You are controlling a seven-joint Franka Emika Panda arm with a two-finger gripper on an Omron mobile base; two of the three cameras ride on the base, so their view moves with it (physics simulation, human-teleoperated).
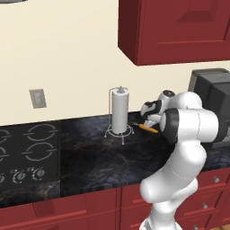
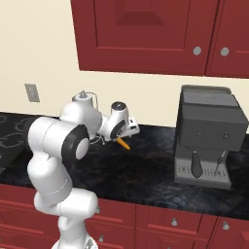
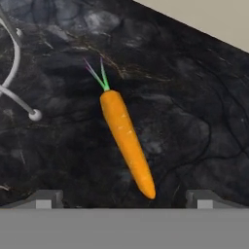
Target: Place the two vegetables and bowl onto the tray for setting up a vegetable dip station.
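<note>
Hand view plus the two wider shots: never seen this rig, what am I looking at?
A rendered kitchen with a white robot arm on a driving base. Two cameras sit behind the arm, to its left and right; the third looks along its fingers. They stand wide apart, above a slim orange carrot with a green stem lying on the black marbled counter; nothing is held. Beside it stands a white paper-towel roll on a wire holder. Further right sits a grey coffee machine.

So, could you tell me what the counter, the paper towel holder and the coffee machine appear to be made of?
The counter looks like polished black stone, perhaps marble: pale veins run through it. The paper towel holder seems thin bright metal wire, looped at the foot. The coffee machine looks like matte grey metal or plastic; the render leaves that open.
</note>
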